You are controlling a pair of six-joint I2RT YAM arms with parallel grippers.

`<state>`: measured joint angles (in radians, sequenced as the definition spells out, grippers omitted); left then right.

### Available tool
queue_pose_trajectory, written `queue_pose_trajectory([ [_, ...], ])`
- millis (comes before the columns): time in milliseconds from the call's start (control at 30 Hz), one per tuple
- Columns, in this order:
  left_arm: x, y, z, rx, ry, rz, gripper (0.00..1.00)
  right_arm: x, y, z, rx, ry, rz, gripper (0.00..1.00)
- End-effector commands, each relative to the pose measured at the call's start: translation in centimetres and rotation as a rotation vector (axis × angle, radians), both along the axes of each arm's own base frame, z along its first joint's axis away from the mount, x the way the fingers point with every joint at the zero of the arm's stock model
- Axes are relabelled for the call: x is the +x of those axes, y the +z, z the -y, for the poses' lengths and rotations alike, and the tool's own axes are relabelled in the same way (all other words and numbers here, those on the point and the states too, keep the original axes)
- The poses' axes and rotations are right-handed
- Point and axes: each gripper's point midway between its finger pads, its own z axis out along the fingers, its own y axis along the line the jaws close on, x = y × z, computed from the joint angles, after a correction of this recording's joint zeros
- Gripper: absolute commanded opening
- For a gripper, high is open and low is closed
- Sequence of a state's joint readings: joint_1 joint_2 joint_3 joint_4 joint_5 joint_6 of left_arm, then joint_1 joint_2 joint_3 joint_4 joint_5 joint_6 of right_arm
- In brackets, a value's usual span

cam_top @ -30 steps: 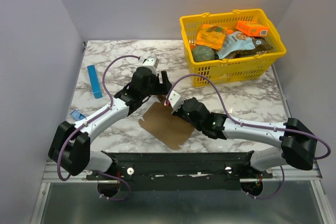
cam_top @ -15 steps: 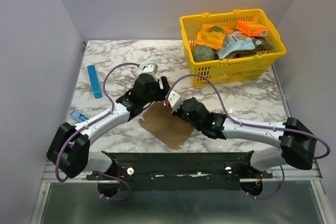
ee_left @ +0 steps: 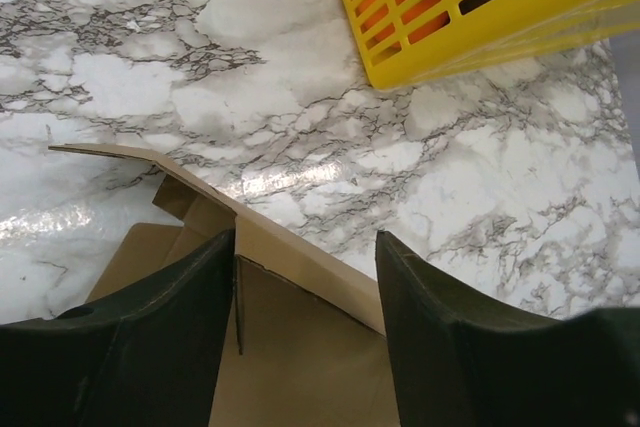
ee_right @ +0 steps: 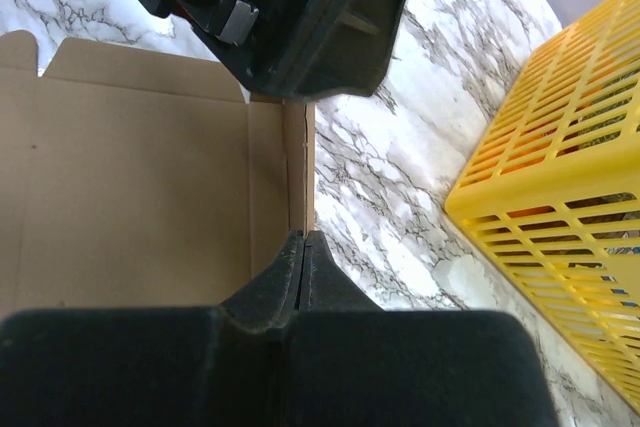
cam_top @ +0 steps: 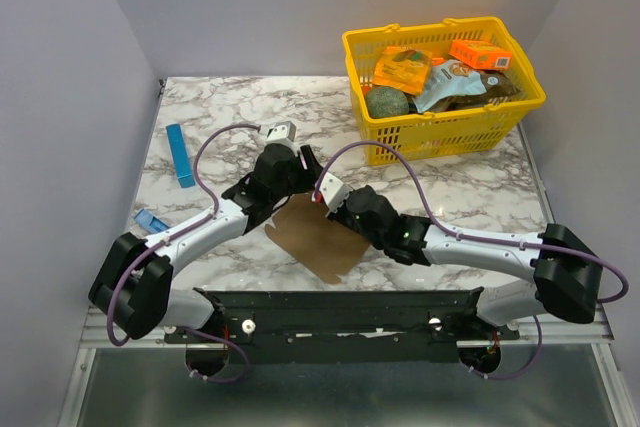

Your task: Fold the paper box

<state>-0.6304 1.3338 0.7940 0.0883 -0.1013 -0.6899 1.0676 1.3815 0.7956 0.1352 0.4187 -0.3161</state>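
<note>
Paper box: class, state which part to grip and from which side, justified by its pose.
Probably the raised side flap of the paper box, pinched across its free edge from above. It stands up off the marble table, thin enough that the open left gripper straddles it; the main panel lies flat, offering no edge.
</note>
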Motion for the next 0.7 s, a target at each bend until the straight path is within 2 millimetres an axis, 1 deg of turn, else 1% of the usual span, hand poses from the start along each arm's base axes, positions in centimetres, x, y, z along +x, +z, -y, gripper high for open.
queue_pose_trajectory([
  [0,-0.4,0.7,0.2,-0.045,-0.010,0.010,0.79,-1.5,-5.4,2.0,-0.170,0.011,-0.117,0.01],
  [33,-0.4,1.5,-0.4,-0.057,0.000,0.028,0.90,-1.6,-5.4,2.0,-0.168,0.014,-0.116,0.01],
  [67,0.1,1.9,-1.6,-0.063,0.025,0.044,0.93,-1.6,-5.3,2.0,-0.170,0.018,-0.114,0.01],
  [100,0.0,1.9,-2.3,-0.060,0.035,0.050,0.96,-1.6,-5.3,2.0,-0.169,0.023,-0.113,0.01],
  [133,0.0,2.9,-3.2,-0.053,0.040,0.090,0.99,-1.7,-5.2,2.0,-0.168,0.027,-0.113,0.01],
  [167,0.0,3.3,-3.7,-0.049,0.046,0.108,0.99,-1.8,-5.2,1.9,-0.171,0.039,-0.112,0.01],
  [200,0.2,3.4,-4.9,-0.034,0.064,0.123,0.99,-1.9,-5.2,1.8,-0.169,0.049,-0.116,0.01],
  [233,0.2,4.3,-5.6,-0.024,0.066,0.160,0.99,-1.9,-5.2,1.8,-0.170,0.054,-0.118,0.01],
  [267,0.4,4.5,-6.3,-0.018,0.081,0.176,0.99,-2.0,-5.2,1.6,-0.170,0.066,-0.119,0.01],
  [300,0.4,4.3,-6.9,-0.011,0.093,0.183,0.99,-2.0,-5.1,1.4,-0.164,0.079,-0.123,0.01],
  [333,0.9,4.4,-8.4,-0.008,0.131,0.195,0.99,-2.0,-5.0,1.2,-0.159,0.086,-0.126,0.01],
  [367,1.3,4.6,-9.1,-0.008,0.143,0.219,0.99,-2.3,-5.4,1.6,-0.182,0.095,-0.143,0.01],
  [400,1.3,3.6,-9.6,-0.005,0.146,0.207,0.99,-2.4,-5.4,1.4,-0.174,0.111,-0.151,0.01],
  [433,2.1,2.8,-11.4,0.000,0.193,0.195,0.99,-2.5,-5.3,1.3,-0.169,0.119,-0.155,0.01],
  [467,2.6,2.6,-11.8,-0.004,0.196,0.208,0.99,-2.5,-5.2,1.3,-0.168,0.127,-0.158,0.01],
  [500,2.9,1.9,-12.5,0.002,0.211,0.200,0.99,-2.5,-5.0,1.3,-0.155,0.139,-0.167,0.01],
  [533,3.1,0.9,-12.5,0.005,0.191,0.183,0.99,-2.5,-4.8,1.3,-0.146,0.147,-0.171,0.01],
  [567,3.8,1.1,-13.0,0.000,0.198,0.212,0.99,-2.6,-4.7,1.3,-0.143,0.159,-0.177,0.01],
  [600,3.9,0.4,-13.0,0.017,0.183,0.215,0.99,-2.6,-4.7,1.3,-0.133,0.174,-0.190,0.01],
  [633,4.1,-0.6,-12.6,0.019,0.152,0.195,0.99,-2.5,-4.3,1.2,-0.122,0.183,-0.190,0.01],
  [667,4.6,-0.7,-12.5,0.019,0.138,0.207,0.99,-2.5,-4.1,1.2,-0.122,0.192,-0.192,0.01],
])
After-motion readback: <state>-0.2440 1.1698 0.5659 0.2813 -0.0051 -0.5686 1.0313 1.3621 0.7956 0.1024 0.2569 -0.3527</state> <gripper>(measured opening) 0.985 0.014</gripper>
